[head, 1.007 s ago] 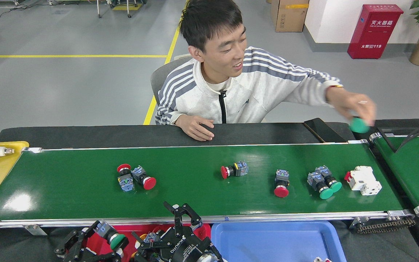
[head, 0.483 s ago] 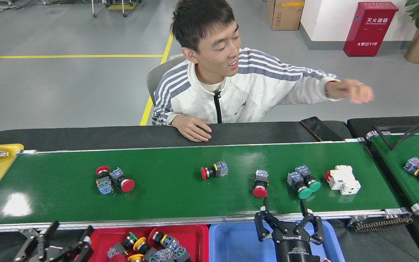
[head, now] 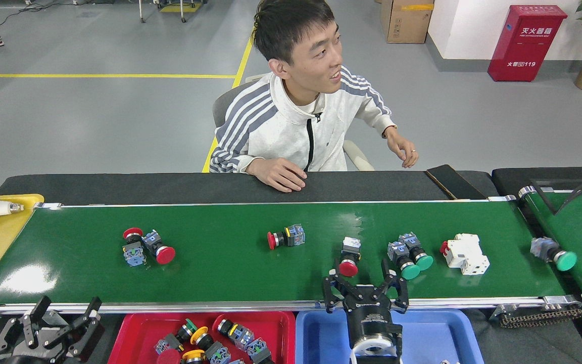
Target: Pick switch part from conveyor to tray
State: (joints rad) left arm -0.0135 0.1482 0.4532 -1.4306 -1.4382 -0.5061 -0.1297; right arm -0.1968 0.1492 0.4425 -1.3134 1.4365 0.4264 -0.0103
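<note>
The robot's right gripper (head: 363,270) reaches up from the bottom edge, its black wrist cylinder upright and the two fingers spread wide apart, tips pointing away from the robot with nothing between them. The left gripper (head: 64,309) sits low at the bottom left corner, only its black linkage and fingers in view, and these too stand parted and empty. Both arms are otherwise out of sight below the frame.
</note>
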